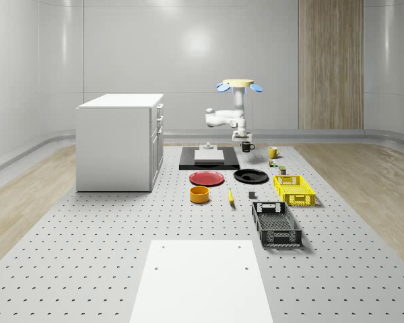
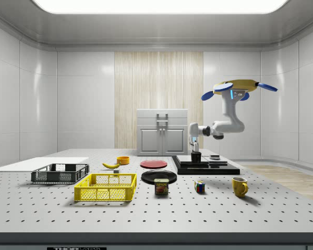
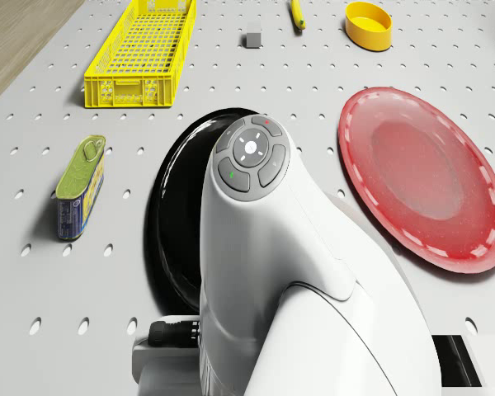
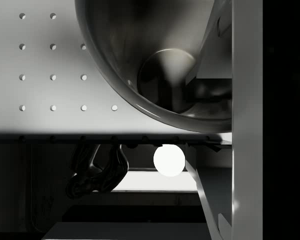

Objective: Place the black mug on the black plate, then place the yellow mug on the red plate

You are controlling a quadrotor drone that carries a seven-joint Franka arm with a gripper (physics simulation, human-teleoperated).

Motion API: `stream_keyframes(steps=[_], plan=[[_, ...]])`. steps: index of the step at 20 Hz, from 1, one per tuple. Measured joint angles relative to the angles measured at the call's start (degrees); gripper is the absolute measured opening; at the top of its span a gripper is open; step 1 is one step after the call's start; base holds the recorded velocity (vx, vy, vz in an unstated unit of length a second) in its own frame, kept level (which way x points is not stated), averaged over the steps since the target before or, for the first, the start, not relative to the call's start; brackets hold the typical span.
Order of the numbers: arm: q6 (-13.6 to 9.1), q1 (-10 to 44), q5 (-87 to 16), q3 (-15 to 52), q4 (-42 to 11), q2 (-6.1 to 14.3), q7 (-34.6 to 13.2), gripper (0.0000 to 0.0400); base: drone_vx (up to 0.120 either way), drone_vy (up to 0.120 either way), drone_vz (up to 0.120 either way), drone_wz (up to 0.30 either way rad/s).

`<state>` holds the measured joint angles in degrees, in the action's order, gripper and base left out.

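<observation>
The black mug (image 1: 247,146) (image 2: 196,157) is held above the table by the far right corner of a black platform (image 1: 209,159). I hover above it, drone (image 1: 237,84) (image 2: 239,87) in the air, arm bent downward. My gripper (image 1: 243,137) (image 2: 195,148) (image 4: 187,121) is closed on the mug's wall; one finger reaches inside the rim, the other stays outside. The yellow mug (image 1: 273,152) (image 2: 239,186) stands apart on the table. The black plate (image 1: 250,176) (image 3: 169,231) and the red plate (image 1: 207,177) (image 3: 425,177) lie side by side, both bare.
A yellow crate (image 1: 294,189) (image 3: 140,54), a black crate (image 1: 276,224), a can (image 3: 81,186), a yellow bowl (image 1: 199,194), a banana (image 1: 230,196) and a small cube (image 2: 199,187) lie on the table. A white cabinet (image 1: 119,141) stands at the whole-scene view's left.
</observation>
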<state>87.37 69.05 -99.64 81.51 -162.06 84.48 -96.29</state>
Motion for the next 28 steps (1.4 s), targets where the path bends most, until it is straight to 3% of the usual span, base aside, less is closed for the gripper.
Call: stream_keyframes(steps=[18,28], plan=[[2.17,0.36,0.95,0.25,0.07,2.34,-0.3,0.011,0.12,-0.009,-0.002,0.0],[3.12,0.52,1.36,0.35,0.1,3.37,-0.42,0.011,0.12,0.0,-0.12,0.0]])
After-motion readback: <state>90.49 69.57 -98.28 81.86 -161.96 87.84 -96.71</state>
